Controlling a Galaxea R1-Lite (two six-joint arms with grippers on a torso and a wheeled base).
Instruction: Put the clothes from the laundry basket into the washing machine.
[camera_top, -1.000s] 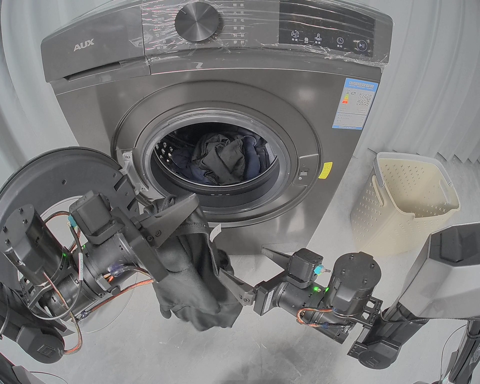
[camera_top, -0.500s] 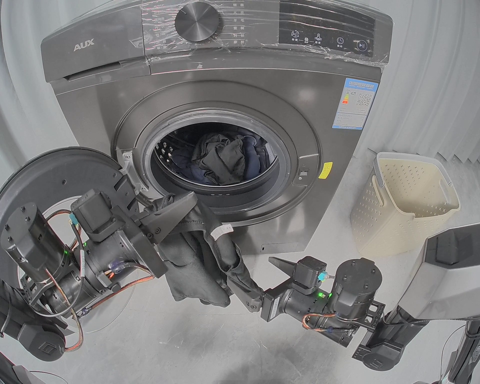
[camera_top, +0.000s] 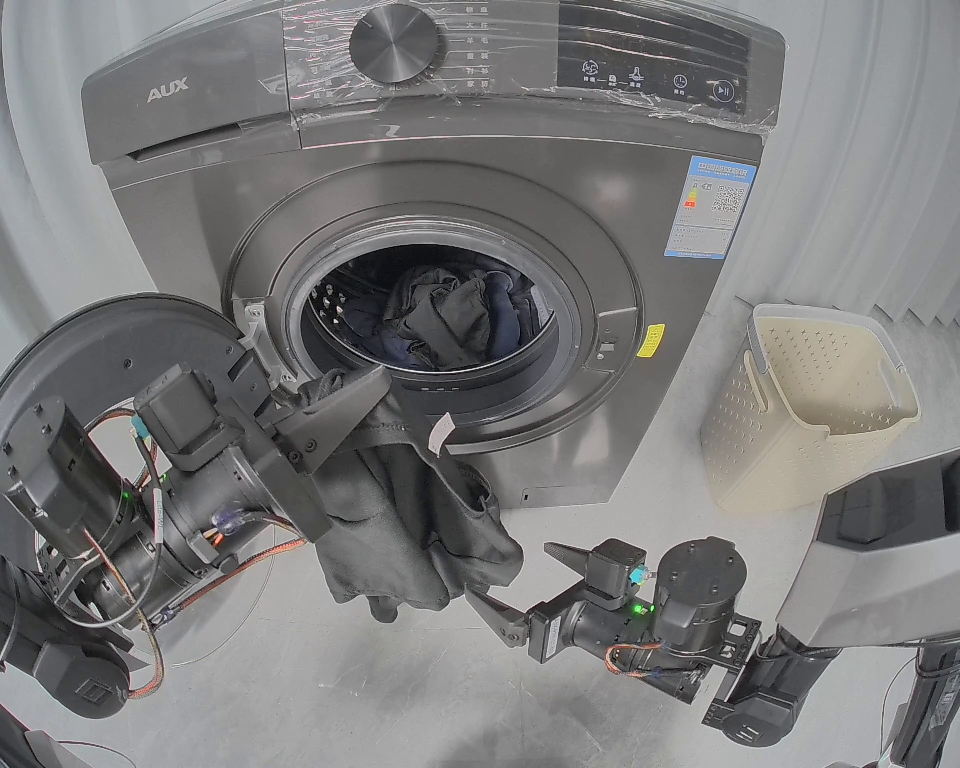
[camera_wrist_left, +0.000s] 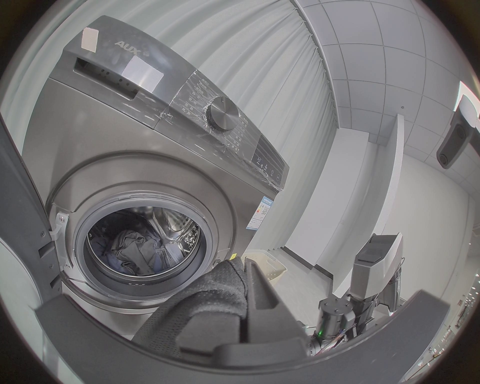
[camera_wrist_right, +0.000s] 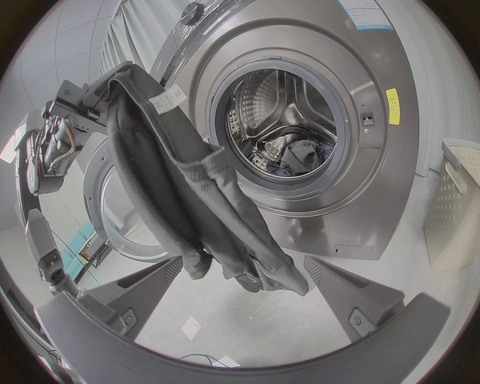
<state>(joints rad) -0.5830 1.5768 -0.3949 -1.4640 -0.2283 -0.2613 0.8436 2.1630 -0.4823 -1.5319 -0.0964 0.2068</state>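
1. The dark garment hangs in the lower centre of the head view, below and in front of the washing machine's round mouth. A white tag sits near its upper edge. Its hem hangs free above the grey floor.
2. Other dark clothes lie inside the drum at centre frame. The mouth above the hanging cloth is unblocked.
3. The door stands swung wide at middle left, behind the left arm.
4. The left gripper, left of centre, is pressed together on the garment's top fold, and the cloth hangs from it.
5. The right gripper, at lower centre, has its fingers spread wide and holds nothing. The garment's low hem hangs just by them; whether they touch cannot be told.
6. The laundry basket stands on the floor at middle right, beside the machine and well apart from both grippers.
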